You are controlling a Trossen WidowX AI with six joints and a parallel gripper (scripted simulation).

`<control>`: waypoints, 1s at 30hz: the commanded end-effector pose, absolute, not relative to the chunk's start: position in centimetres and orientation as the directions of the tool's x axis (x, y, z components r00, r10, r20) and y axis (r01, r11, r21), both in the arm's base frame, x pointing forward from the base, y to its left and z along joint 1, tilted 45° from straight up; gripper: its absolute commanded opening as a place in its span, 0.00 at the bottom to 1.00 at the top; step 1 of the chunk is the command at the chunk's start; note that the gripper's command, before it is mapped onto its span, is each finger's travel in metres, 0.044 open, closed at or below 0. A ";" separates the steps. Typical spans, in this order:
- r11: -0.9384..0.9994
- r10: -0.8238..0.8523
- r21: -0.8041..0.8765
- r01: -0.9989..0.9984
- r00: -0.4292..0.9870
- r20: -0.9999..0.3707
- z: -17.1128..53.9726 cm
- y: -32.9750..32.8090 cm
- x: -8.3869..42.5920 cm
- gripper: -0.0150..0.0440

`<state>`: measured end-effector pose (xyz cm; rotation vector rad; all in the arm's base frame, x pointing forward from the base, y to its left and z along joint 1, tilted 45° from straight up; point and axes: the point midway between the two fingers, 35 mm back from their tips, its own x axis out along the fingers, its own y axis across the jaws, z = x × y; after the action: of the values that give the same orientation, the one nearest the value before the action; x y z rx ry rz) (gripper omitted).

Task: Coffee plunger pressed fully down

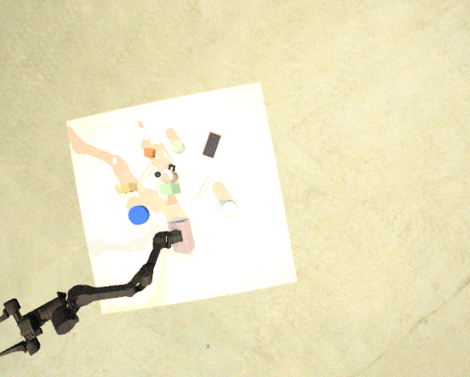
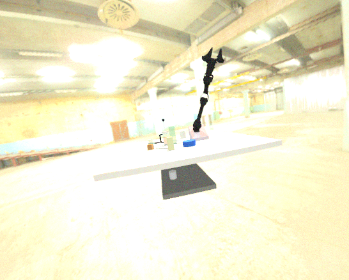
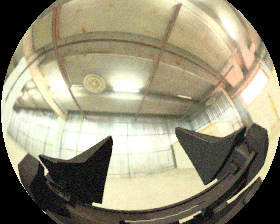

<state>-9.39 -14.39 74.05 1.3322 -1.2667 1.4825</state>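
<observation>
Looked like a big empty industrial hall or warehouse: exposed ceiling beams [image 2: 204, 38], round ceiling vent [image 2: 118, 13], support columns [image 2: 153, 99], bare concrete floor [image 2: 160, 240], orange door [image 2: 119, 130] in far wall.

A large, open industrial hall surrounds a white square tabletop [image 2: 224, 150], which stands on a dark grey base plate [image 2: 188, 183] resting on the floor. The floor [image 2: 160, 243] is pale, mottled concrete, strongly washed out by the light. Overhead, heavy beams [image 2: 204, 38] and pipes cross the ceiling, with a round vent [image 2: 118, 13] and glaring bright light patches. The far wall [image 2: 64, 121] is yellowish with a pale blue band low down and a reddish-brown door [image 2: 119, 130]. Pale columns stand beyond the tabletop's far edge. The right-hand side of the hall is very bright and blurred.
</observation>
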 end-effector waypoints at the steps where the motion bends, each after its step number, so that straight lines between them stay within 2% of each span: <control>1: -0.213 -0.069 -0.177 -0.961 -0.166 0.984 74.1 -14.1 -9.4 0.98; 2: -0.202 -0.054 -0.172 -0.964 -0.165 0.985 74.2 -13.5 -9.3 1.00; 9: -0.043 0.159 -0.101 -0.994 -0.107 0.982 74.5 -5.0 -7.1 1.00; 15: 0.107 0.265 -0.054 -0.993 -0.024 0.964 74.0 -0.3 -4.5 1.00; 20: 0.276 0.418 -0.006 -0.961 0.114 0.901 72.4 5.8 1.1 1.00; 30: 0.502 0.565 0.082 -0.861 0.398 0.723 67.3 11.5 12.8 1.00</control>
<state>8.96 10.37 69.34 0.5510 -0.7788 1.0114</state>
